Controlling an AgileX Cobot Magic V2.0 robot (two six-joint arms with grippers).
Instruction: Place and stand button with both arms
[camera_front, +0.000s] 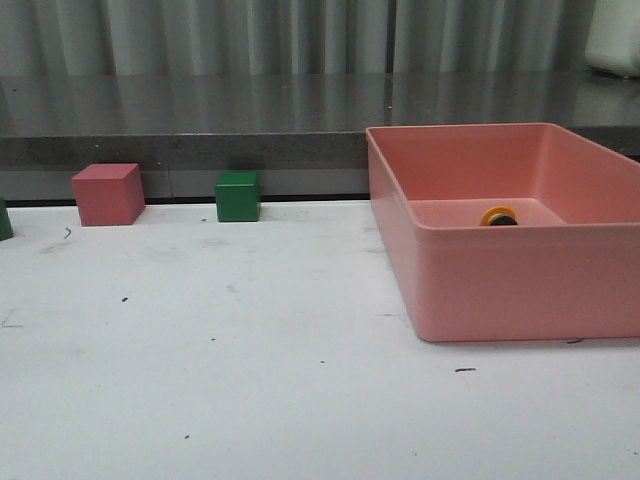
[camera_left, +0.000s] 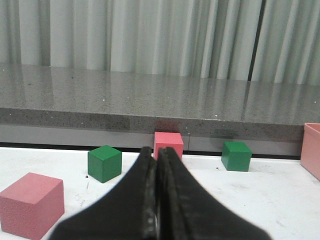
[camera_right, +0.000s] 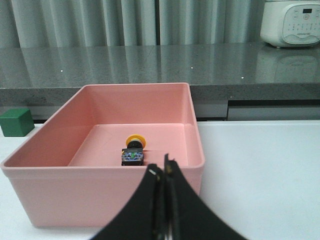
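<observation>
The button (camera_right: 133, 151) lies on its side on the floor of the pink bin (camera_right: 100, 195), yellow cap towards the far wall, bluish base towards me. In the front view only its yellow cap (camera_front: 498, 216) and part of its black body show above the bin's near wall (camera_front: 520, 285). My right gripper (camera_right: 164, 172) is shut and empty, well back from the bin's near wall, short of the button. My left gripper (camera_left: 156, 152) is shut and empty, high over the white table, pointing at the cubes. Neither arm shows in the front view.
A red cube (camera_front: 108, 194) and a green cube (camera_front: 238, 196) stand at the table's back edge below a grey counter (camera_front: 200, 120). The left wrist view shows another green cube (camera_left: 104, 163) and a near pink cube (camera_left: 31, 204). A white appliance (camera_right: 292, 22) sits on the counter.
</observation>
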